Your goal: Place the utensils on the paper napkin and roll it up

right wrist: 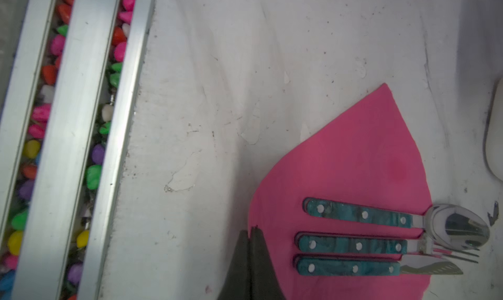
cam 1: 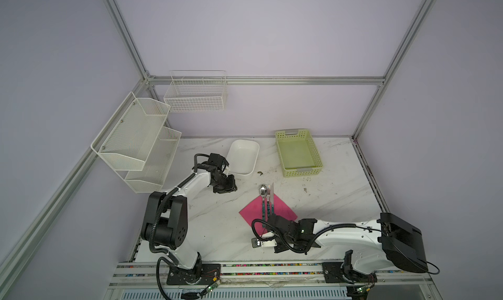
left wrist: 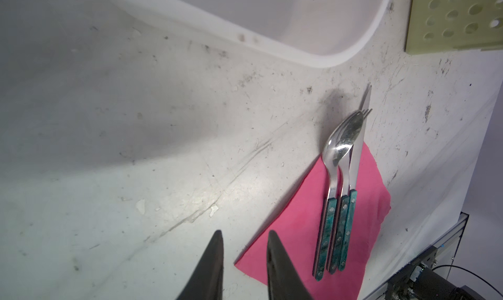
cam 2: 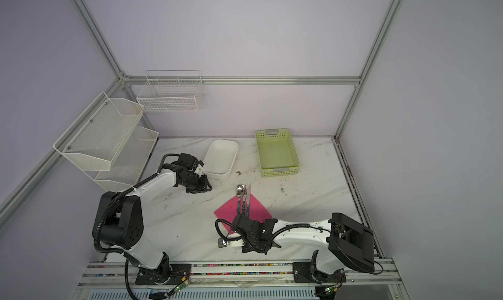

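Found 3 utensils [left wrist: 337, 225] side by side on napkin [right wrist: 353, 154], near counter's [cam 1: 217, 217] middle. Saw right hand [right wrist: 250, 232] closed tight at napkin's edge, left hand [left wrist: 243, 234] slightly parted, empty.

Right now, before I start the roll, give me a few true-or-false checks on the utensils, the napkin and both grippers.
1. The utensils lie on the paper napkin. True.
2. The right gripper is wide open. False: its jaws are shut, at the napkin's edge.
3. The left gripper holds a utensil. False: it holds nothing and sits near the white tub.
4. The utensils' metal heads reach past the napkin's edge. True.
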`<state>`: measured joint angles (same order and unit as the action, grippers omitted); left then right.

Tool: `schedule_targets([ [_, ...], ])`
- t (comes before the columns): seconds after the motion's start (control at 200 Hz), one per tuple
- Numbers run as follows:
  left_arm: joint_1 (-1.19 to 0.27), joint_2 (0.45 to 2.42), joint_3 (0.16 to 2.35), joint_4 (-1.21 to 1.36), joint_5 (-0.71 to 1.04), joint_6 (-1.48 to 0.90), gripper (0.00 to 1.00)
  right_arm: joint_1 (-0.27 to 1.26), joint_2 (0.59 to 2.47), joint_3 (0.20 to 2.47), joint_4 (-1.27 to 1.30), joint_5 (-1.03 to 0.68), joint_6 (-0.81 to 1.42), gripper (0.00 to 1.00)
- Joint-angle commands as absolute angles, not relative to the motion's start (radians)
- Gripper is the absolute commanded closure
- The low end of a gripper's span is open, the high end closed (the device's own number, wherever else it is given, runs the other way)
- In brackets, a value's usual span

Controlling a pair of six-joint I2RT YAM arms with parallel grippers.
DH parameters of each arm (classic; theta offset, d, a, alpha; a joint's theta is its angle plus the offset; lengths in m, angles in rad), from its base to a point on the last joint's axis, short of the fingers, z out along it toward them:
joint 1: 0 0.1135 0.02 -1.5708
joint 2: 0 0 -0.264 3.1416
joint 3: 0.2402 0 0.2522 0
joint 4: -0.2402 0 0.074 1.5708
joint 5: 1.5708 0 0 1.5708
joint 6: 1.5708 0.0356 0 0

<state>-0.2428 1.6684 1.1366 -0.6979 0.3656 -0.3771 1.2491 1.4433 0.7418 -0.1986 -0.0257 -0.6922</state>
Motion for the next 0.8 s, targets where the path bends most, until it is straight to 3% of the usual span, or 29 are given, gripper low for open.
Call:
schedule_targets([
  [0.0,-0.299,1.673,1.131,-0.674,0.397,-0.43,0.76,1.245,1.434,0.738,-0.18,-0.009,-0.622,1.0],
  [0.43,-0.462,1.715,1.03,-0.611,0.446,-0.524,0.84,1.18,1.419,0.707,-0.113,0.02,-0.523,1.0],
  [0.795,-0.492,1.764,0.983,-0.594,0.465,-0.548,0.91,1.085,1.45,0.709,-0.038,-0.008,-0.537,1.0],
])
